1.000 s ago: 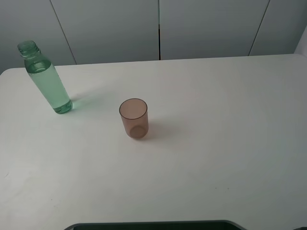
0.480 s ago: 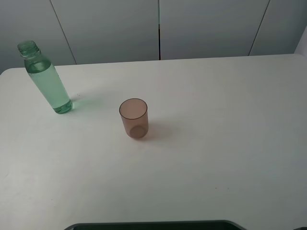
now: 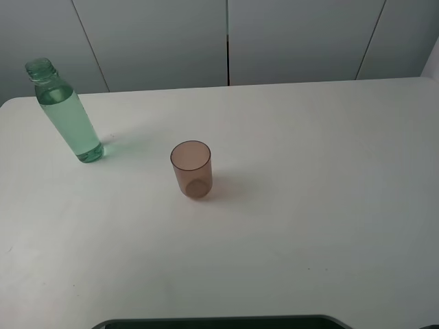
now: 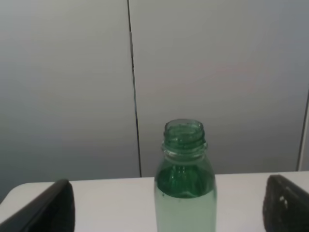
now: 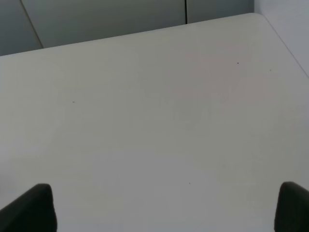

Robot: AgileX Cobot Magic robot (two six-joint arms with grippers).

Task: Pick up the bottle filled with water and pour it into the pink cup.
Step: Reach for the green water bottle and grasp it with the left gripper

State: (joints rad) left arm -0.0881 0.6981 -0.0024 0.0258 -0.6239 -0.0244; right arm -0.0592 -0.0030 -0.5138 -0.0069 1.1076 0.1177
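While left claw point(image 4: 166, 212) and right claw point(image 5: 161, 210) gape empty, nothing is done.
Bottle point(image 3: 68, 113) stands full near the table's point(image 3: 309, 205) far-left corner; cup point(image 3: 191, 169) looks empty; grasping and pouring remain.

The desk point(image 3: 309, 205) is white and smooth, with a few tiny dark specks and a round corner at the far left. Behind it is a grey wall point(image 3: 151, 41) of flat panels with thin dark lines between them. A dark strip point(image 3: 219, 322) runs along the desk's near edge.
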